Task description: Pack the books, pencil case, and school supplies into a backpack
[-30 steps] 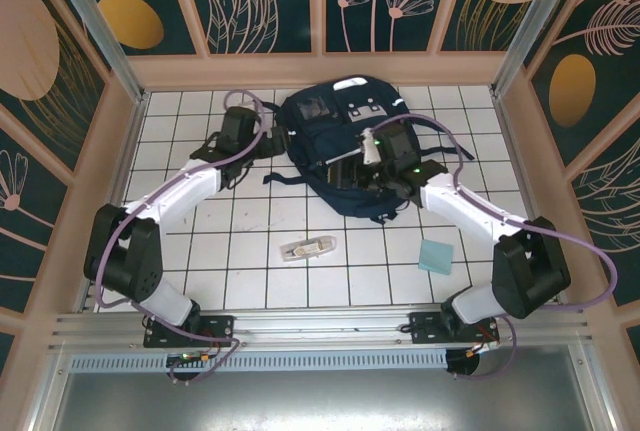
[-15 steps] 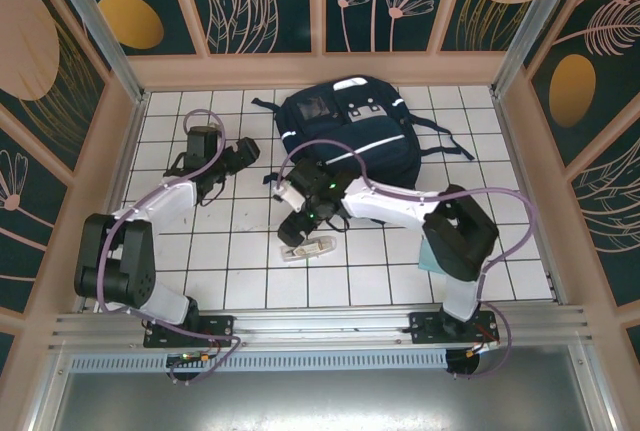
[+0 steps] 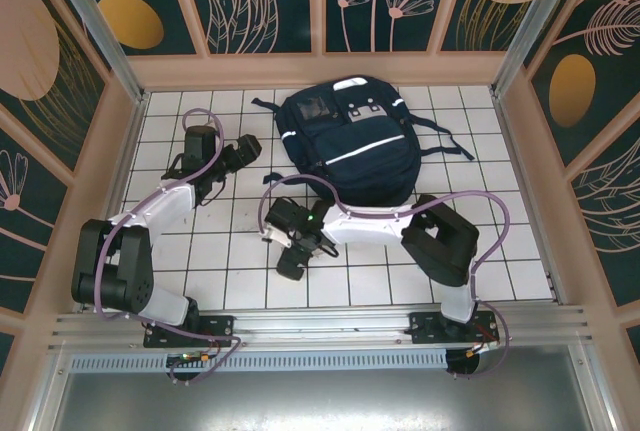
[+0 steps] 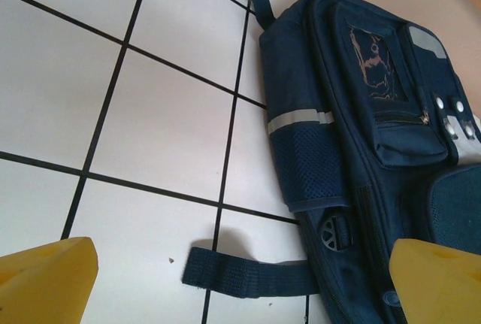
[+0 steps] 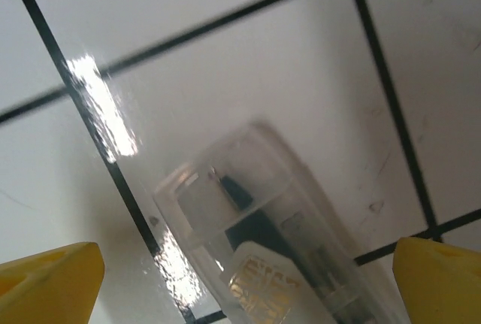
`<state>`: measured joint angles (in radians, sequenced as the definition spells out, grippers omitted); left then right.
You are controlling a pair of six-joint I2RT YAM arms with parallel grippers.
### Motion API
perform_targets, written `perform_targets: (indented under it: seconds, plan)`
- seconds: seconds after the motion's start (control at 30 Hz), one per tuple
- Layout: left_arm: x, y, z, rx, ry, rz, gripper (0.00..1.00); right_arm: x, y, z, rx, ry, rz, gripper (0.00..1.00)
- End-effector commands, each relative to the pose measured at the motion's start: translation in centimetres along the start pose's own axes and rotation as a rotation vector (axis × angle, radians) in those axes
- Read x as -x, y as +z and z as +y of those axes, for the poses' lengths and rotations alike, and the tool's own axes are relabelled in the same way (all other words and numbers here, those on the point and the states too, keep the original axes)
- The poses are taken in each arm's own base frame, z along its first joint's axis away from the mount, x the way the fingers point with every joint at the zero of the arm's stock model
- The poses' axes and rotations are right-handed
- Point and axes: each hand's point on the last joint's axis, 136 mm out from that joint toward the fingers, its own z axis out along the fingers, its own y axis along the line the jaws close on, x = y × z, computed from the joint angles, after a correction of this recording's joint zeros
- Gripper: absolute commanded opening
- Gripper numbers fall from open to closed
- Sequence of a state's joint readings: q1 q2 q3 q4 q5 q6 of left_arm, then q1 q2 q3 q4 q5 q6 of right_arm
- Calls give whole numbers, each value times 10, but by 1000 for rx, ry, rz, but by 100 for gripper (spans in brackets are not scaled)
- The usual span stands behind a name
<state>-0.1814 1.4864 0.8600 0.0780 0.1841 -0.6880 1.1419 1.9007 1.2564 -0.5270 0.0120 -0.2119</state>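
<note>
Transparent tube (image 5: 278, 256) lies on the white tiles (image 5: 248, 76) near me, between the spread fingers of my right gripper (image 5: 240, 283). I'd centre across the tube's width, then close gently. Farther off, my left gripper (image 4: 240, 286) hangs spread beside the backpack (image 3: 350, 146).

The backpack (image 3: 350, 136) lies at the far middle of my table (image 3: 200, 251), with my left gripper (image 3: 247, 150) near its left side and a strap (image 4: 248, 271) lying between them. My right gripper (image 3: 290, 263) hangs nearer me, in front of the backpack, over the tube (image 5: 278, 264) lying on the table between its fingers.
</note>
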Motion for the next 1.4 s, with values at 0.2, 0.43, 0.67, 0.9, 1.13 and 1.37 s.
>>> perform_targets:
  seconds: [0.2, 0.43, 0.67, 0.9, 1.13, 1.37]
  plan:
    - [-4, 4, -7, -52, -29, 21, 99, -17, 15, -31, -106, 30, 18, 99]
    - [-4, 2, -9, -61, -27, 26, 99, -27, 24, -32, -60, 49, 39, 86]
    - [-2, 1, -12, -64, -17, 22, 99, -23, 18, -27, -6, 60, 10, 56]
    - [3, -5, -17, -74, 16, 12, 98, -7, 2, -26, 58, 89, -51, 45]
    - [6, -11, -23, -89, 50, 4, 94, 21, -30, -33, 226, 198, -184, 39]
    - [4, -11, -31, -130, 57, 24, 89, 39, -68, -56, 295, 305, -330, 43]
